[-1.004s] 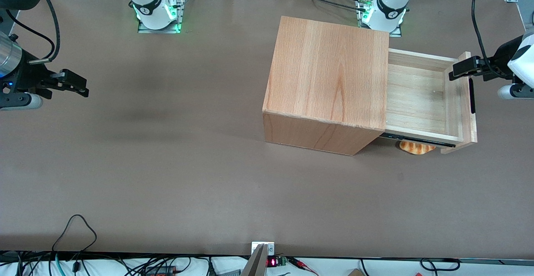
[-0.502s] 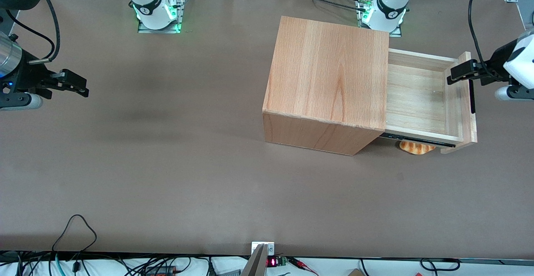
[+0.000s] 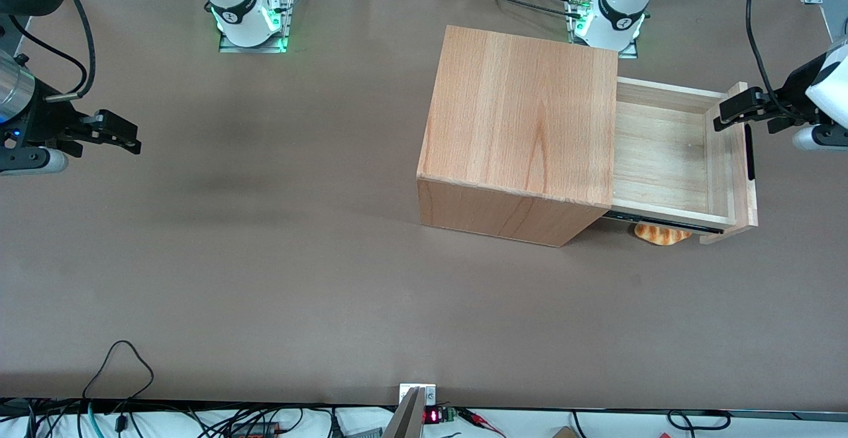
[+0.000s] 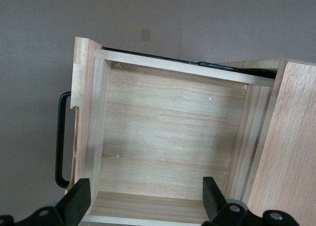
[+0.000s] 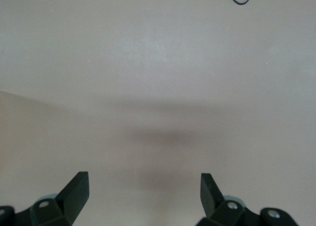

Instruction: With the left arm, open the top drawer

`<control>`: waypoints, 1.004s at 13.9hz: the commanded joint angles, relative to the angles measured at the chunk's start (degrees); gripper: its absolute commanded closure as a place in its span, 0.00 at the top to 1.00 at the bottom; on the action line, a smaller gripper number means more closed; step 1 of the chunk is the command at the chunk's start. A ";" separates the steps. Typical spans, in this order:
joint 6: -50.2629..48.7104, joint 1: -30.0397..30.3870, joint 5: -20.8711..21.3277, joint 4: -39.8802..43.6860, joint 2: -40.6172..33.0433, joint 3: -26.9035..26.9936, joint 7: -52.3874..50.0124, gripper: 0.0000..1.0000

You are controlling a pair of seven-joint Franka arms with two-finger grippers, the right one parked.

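Now the tool (image 3: 729, 111) hovers over the top drawer (image 3: 669, 153), fingers spread and empty; the drawer stays pulled out.

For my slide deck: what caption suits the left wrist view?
Open tool above the pulled-out, empty top drawer, black bar handle untouched.

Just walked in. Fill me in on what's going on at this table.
The left arm is working on the top drawer of a wooden cabinet. The drawer is pulled well out, its inside bare. The arm's tool is open, above the drawer's front end, not gripping the black bar handle. A bread-like item lies on the table under the drawer.
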 commanded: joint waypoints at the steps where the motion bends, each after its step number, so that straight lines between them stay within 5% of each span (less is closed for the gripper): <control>1: -0.25 0.19 1.63 0.79 0.14 0.45 0.30 1.00; 14: 4.05 0.37 4.89 0.35 0.05 -0.26 0.39 1.00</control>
